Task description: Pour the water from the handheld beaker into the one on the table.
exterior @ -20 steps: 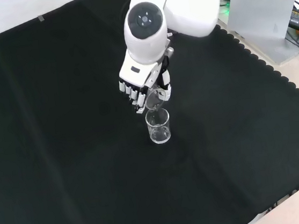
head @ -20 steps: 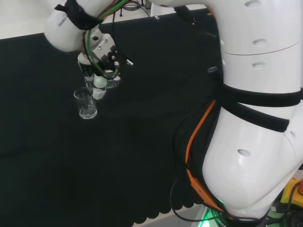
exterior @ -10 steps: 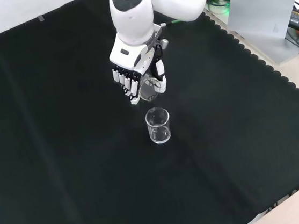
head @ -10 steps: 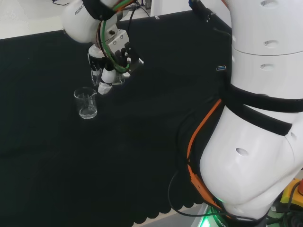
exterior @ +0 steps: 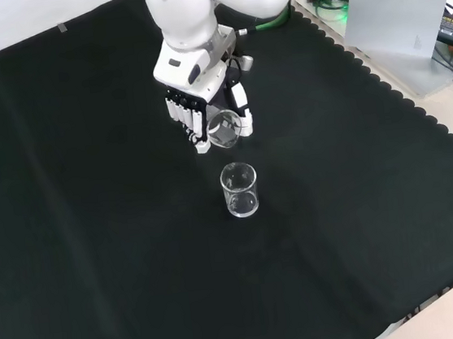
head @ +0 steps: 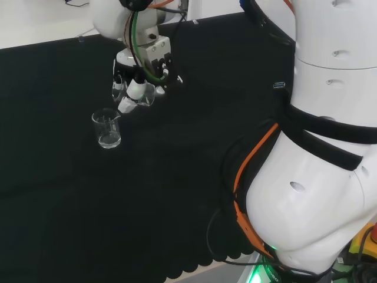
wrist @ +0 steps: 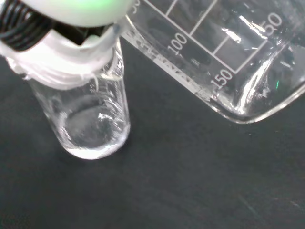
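My hand [exterior: 203,111] is curled round a clear glass beaker [exterior: 223,129], tipped so its mouth faces the front view's camera. In the head view the hand [head: 136,82] and its beaker [head: 146,94] hang just right of and above a second clear beaker [head: 108,128] standing upright on the black cloth. From the front, that standing beaker [exterior: 239,190] sits a short way below the held one, apart from it. Up close, the held beaker [wrist: 224,57] shows white scale marks, and the standing beaker [wrist: 90,124] has a little water at its bottom.
The arm's big white links [head: 318,147] take up the head view's right side. Black cloth [exterior: 97,258] spreads wide around both beakers. A grey box [exterior: 394,27] and cables lie beyond the cloth's scalloped edge at the front view's upper right.
The hand has lifted and drawn back from the standing beaker with the held beaker, moving up in the front view and right in the head view. The standing beaker stayed put.
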